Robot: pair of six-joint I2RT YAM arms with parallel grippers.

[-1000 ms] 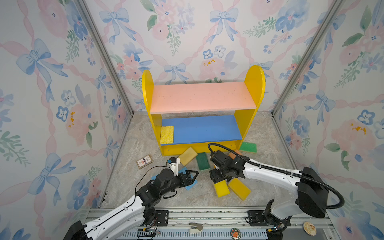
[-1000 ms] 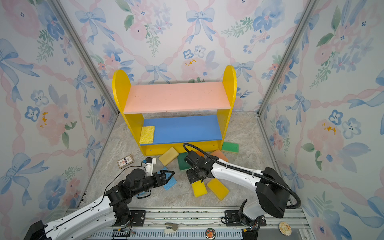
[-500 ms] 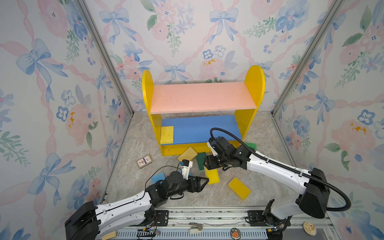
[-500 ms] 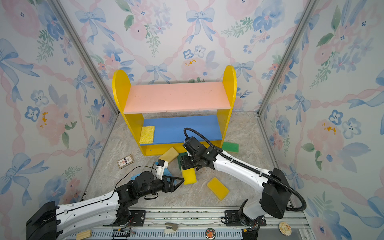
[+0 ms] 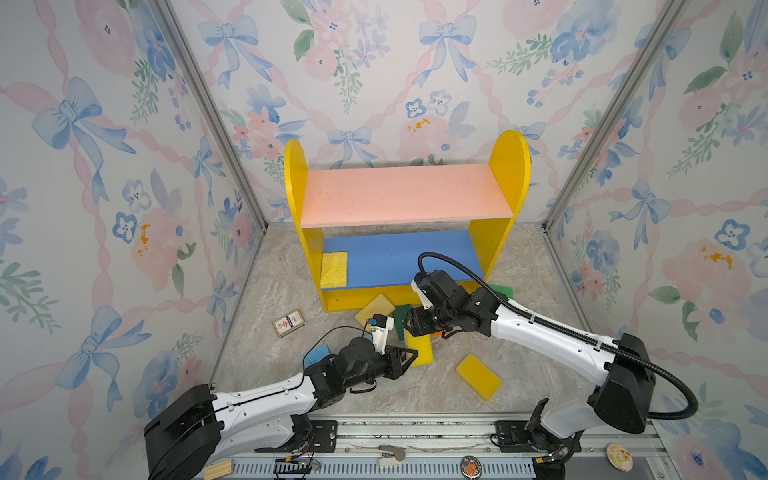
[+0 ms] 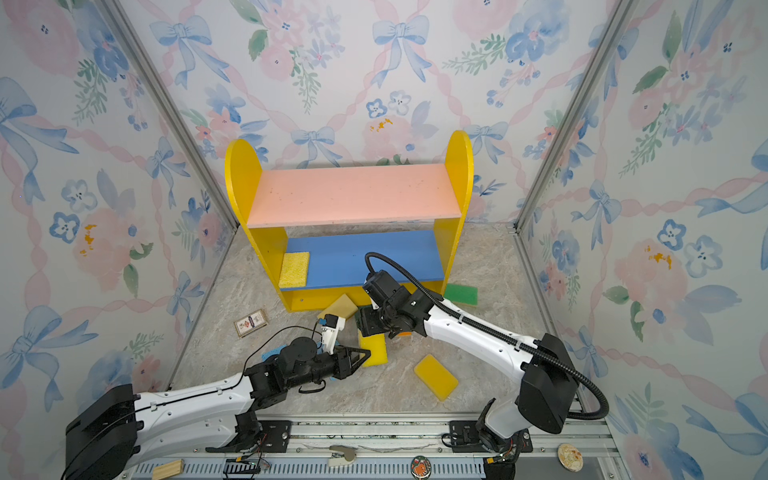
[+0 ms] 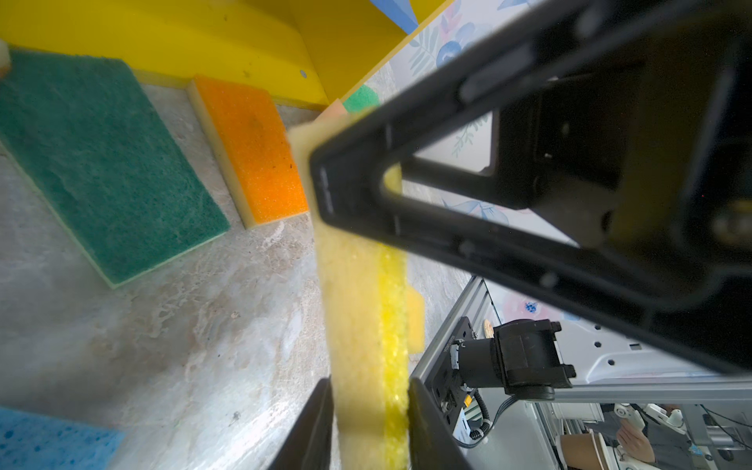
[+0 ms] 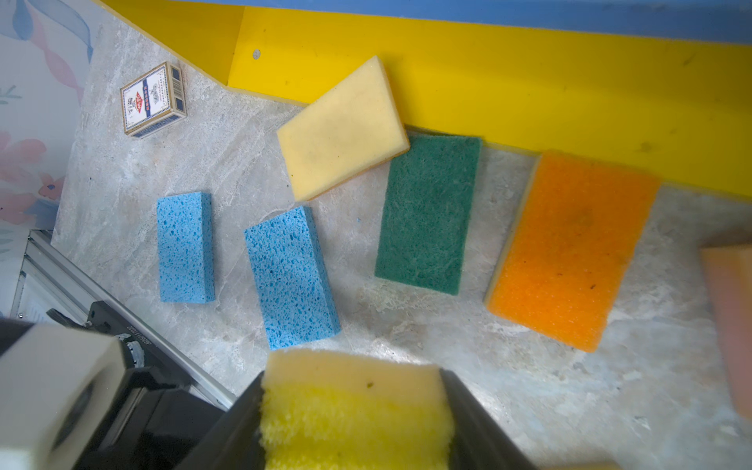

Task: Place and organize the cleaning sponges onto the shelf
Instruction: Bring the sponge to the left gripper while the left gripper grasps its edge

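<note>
One yellow sponge [image 5: 420,350] hangs on edge above the floor, held from both ends. My right gripper [image 5: 415,329] is shut on its upper end, seen in the right wrist view as foam [image 8: 354,419] filling the jaws. My left gripper [image 7: 369,386] is shut on the lower end, both jaws touching it. The shelf [image 5: 407,195] stands behind, with a yellow sponge [image 5: 333,270] at the left end of its blue lower board. On the floor lie a pale yellow [image 8: 344,130], a dark green [image 8: 427,211], an orange [image 8: 569,248], two blue [image 8: 291,276], a peach [image 8: 732,317], a green [image 6: 460,294] and another yellow sponge [image 5: 478,376].
A small printed card box [image 5: 288,322] lies on the floor left of the shelf. A wooden block [image 5: 218,468] sits on the front rail by the left arm's base. Patterned walls close in the floor on three sides.
My right gripper lifted the yellow sponge off the floor and carried it left. My left gripper swung right from the blue sponges and shut on the sponge's lower end.
</note>
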